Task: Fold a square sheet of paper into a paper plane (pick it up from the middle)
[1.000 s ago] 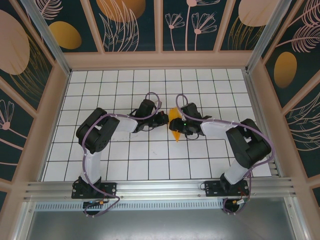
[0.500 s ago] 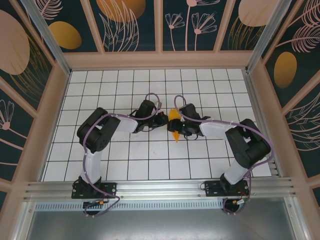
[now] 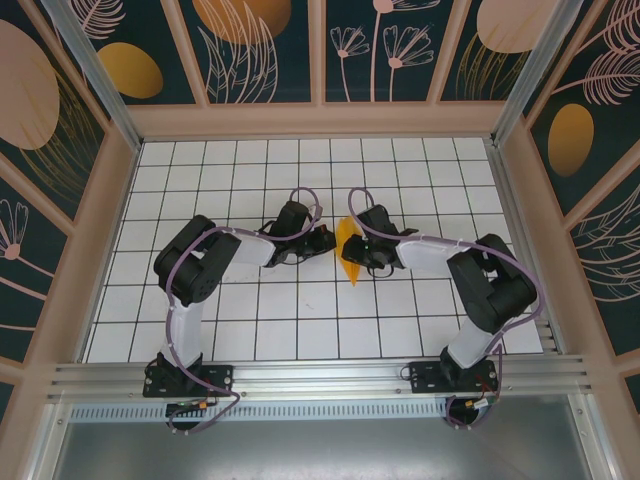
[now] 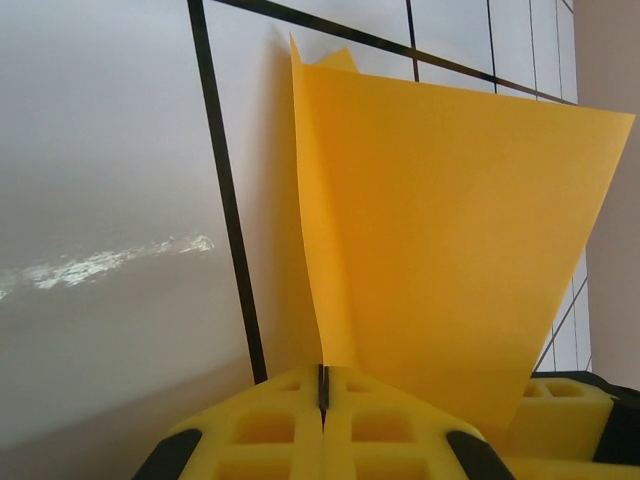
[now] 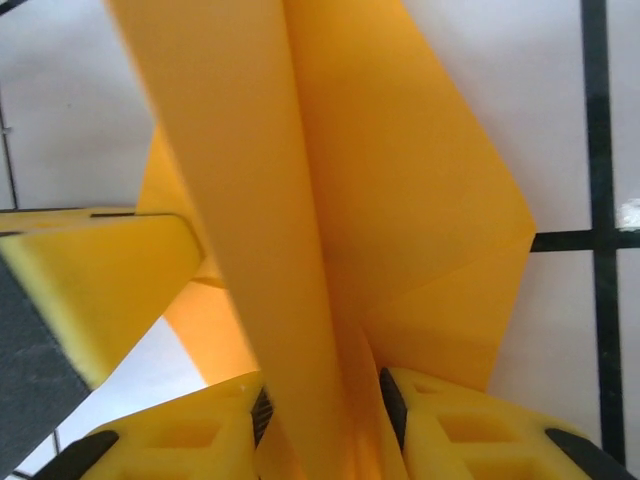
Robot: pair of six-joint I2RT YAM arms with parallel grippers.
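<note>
Only the left end effector (image 3: 338, 245) seemingly pinches the paper plane (image 3: 348, 245).

Probably a lab test cell: a white gridded table (image 3: 300, 310) boxed in by decorated wall panels (image 3: 250, 50).

Orange-yellow, plain and unpatterned: the paper plane (image 3: 349, 243) (image 4: 440, 250) (image 5: 330, 220). White with a thin black grid: the surface (image 3: 300, 310) (image 4: 100, 150). Black housings with lilac cables: both arms, left gripper (image 3: 328, 240) and right gripper (image 3: 350, 258) included. Bright yellow with dark grey inserts: the foam pads (image 4: 290, 430) (image 5: 470, 430). Dark teal with pale pink leaf and flower line drawings plus orange and peach ovals: the wall panels (image 3: 270, 50). Pale beige: the frame (image 3: 320, 120).
</note>
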